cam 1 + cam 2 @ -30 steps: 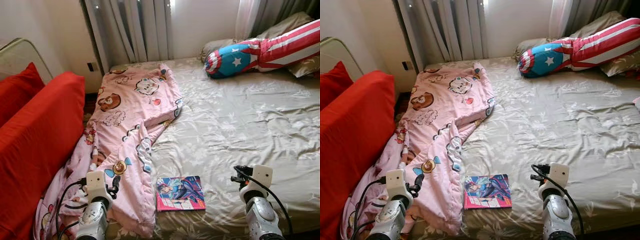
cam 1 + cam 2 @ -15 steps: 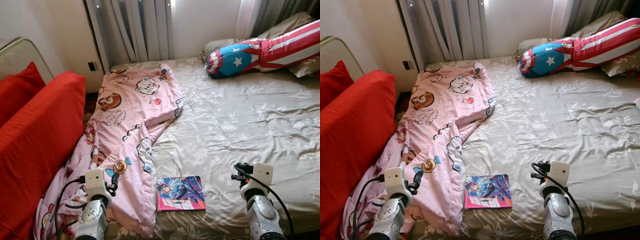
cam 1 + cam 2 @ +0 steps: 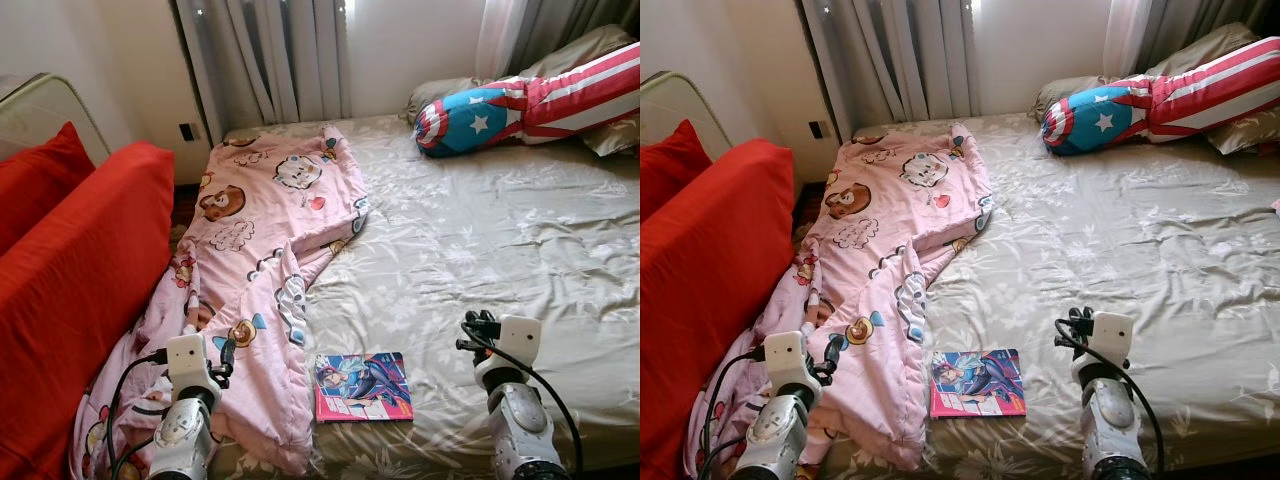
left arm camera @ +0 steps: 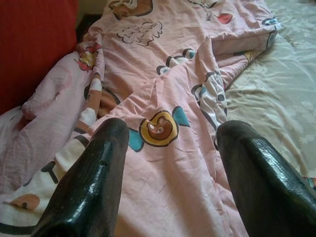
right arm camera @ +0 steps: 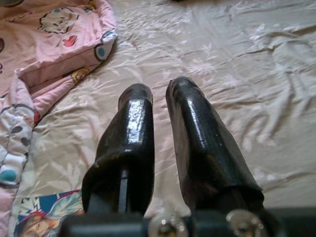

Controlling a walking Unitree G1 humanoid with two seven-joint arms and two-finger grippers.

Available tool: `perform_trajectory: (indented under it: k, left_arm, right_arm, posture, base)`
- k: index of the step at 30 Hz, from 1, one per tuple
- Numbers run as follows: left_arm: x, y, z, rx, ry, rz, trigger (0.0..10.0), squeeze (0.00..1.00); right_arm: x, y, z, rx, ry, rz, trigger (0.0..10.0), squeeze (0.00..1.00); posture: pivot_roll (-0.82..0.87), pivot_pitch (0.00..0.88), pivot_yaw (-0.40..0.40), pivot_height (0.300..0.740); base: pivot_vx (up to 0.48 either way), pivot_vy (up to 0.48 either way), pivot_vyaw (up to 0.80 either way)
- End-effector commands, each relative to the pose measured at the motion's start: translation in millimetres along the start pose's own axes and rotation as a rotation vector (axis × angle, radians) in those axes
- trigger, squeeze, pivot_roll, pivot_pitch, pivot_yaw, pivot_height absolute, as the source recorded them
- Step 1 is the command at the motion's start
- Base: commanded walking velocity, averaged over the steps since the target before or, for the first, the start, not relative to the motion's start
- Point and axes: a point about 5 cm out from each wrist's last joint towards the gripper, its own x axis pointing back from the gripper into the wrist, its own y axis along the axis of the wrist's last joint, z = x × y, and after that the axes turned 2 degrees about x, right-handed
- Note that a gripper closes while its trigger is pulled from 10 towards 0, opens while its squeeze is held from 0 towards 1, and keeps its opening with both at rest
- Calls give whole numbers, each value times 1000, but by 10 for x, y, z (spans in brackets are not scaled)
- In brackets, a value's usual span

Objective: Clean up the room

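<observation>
Two things on the bed need your attention: the pink cartoon-print quilt (image 3: 265, 255), rumpled along the bed's left side and spilling over the near corner toward the red cushion (image 3: 75, 290), and the thin colourful comic book (image 3: 363, 386), lying flat on the beige floral bedsheet (image 3: 500, 240) just beside the quilt's edge. Your left gripper (image 4: 170, 173) hovers over the quilt's near end with its fingers spread wide; your right gripper (image 5: 158, 133) hangs above bare sheet, fingers nearly pressed together and holding nothing. Expect the quilt to be soft, bulky and floppy, so pinch a folded edge or corner rather than the flat middle. The book looks light, stiff and slick; take it by an edge.
</observation>
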Motion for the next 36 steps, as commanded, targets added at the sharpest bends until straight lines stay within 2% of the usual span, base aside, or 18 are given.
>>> perform_trajectory:
  k: [1,8,12,20,27,32,36]
  left_arm:
    - [23,-6,22,0,6,-10,10000,0]
    - [37,18,41,-11,-4,-32,10000,0]
    - [47,73,64,2,11,-72,10000,0]
    - [71,73,29,4,5,-89,10000,0]
    - [76,84,48,5,15,-92,10000,0]
    - [65,103,48,11,23,-99,10000,0]
    - [71,98,40,14,21,-99,10000,0]
  right_arm:
    - [2,5,31,-4,11,-6,10000,0]
    - [-29,94,114,1,38,-55,10000,0]
    - [-18,96,159,55,62,-51,10000,0]
    - [-5,83,154,60,75,-42,10000,0]
    - [-21,81,213,56,103,-27,10000,0]
    - [-38,111,238,54,120,-36,10000,0]
    - [-25,128,220,47,113,-62,10000,0]
  posture:
    - [-206,0,34,740]
    - [-194,0,31,740]
    - [-179,0,23,740]
    - [-167,0,17,690]
    - [-168,0,10,656]
    - [-166,0,5,616]
    - [-170,0,8,611]
  base:
    - [0,0,0]
    - [0,0,0]
    - [0,0,0]
    - [0,0,0]
    - [0,0,0]
    - [0,0,0]
    - [0,0,0]
